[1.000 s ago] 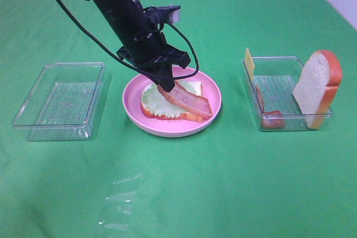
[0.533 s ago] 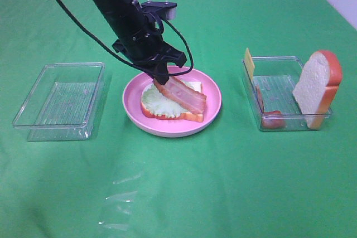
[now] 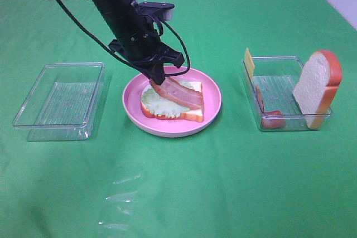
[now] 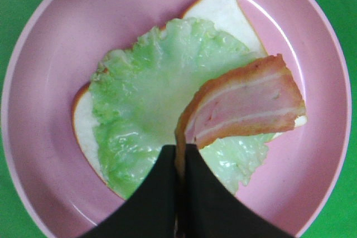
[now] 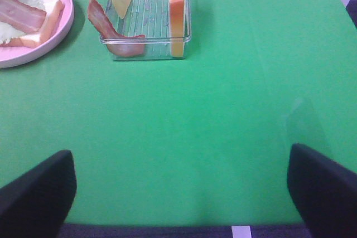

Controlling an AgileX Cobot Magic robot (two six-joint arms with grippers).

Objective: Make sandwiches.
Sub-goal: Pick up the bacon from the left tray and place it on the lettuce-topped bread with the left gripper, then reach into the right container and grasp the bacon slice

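Note:
A white bread slice (image 3: 192, 116) topped with pale green lettuce (image 3: 152, 102) lies on the round pink plate (image 3: 129, 110). My left gripper (image 3: 157, 76) is shut on one end of a reddish-brown bacon strip (image 3: 179, 94) and holds it slanted over the lettuce. The left wrist view shows the bacon (image 4: 245, 104) pinched at my left gripper (image 4: 181, 160), over the lettuce (image 4: 150, 104) and bread (image 4: 228, 6). My right gripper (image 5: 178, 154) is open and empty, high over the green cloth; it is out of the exterior view.
A clear tray (image 3: 279, 59) at the right holds an upright bread slice (image 3: 315, 87), a yellow cheese slice (image 3: 249, 62) and another bacon strip (image 3: 271, 120). An empty clear tray (image 3: 61, 98) stands at the left.
My left gripper has moved slightly back and left with the bacon. The strip now lies flatter and further in over the lettuce.

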